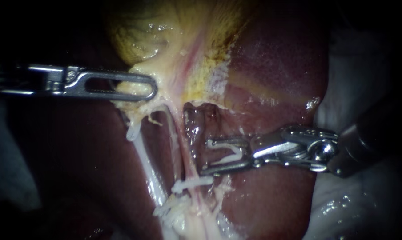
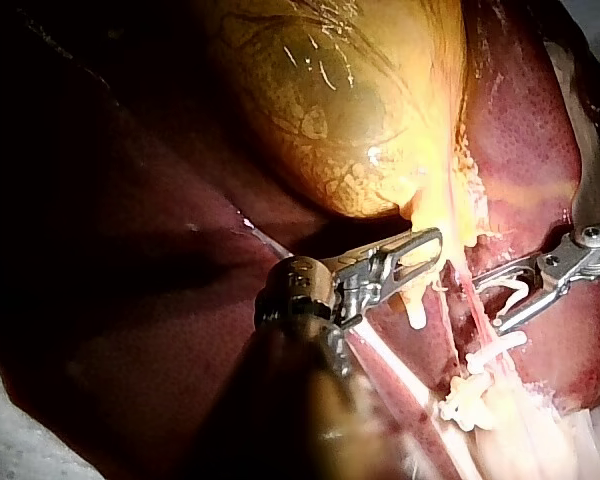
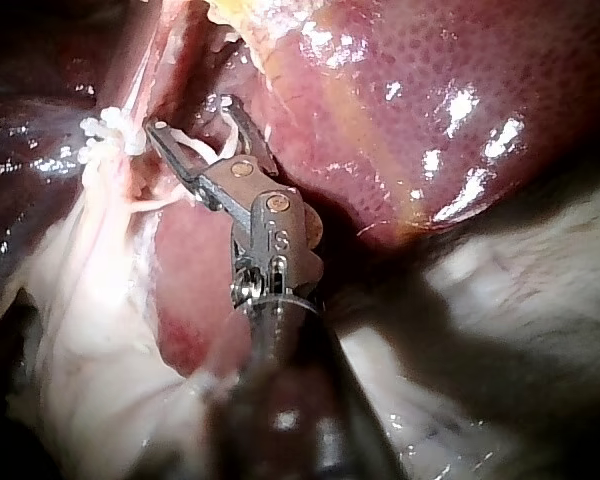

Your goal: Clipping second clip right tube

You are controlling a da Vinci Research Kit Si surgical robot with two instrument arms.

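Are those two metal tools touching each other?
Apart. Endoscope view: a tube lies between the left instrument, shut on the gallbladder, and the right instrument, holding a clip.

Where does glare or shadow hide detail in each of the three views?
Endoscope view: light pools on the gallbladder; the edges go black, swallowing the shaft of the left instrument. Left wrist view: the gallbladder is bright, the liver beside the shaft in deep shadow. Right wrist view: white glare on the wet liver; the shaft of the right instrument is dark, its clip lit.
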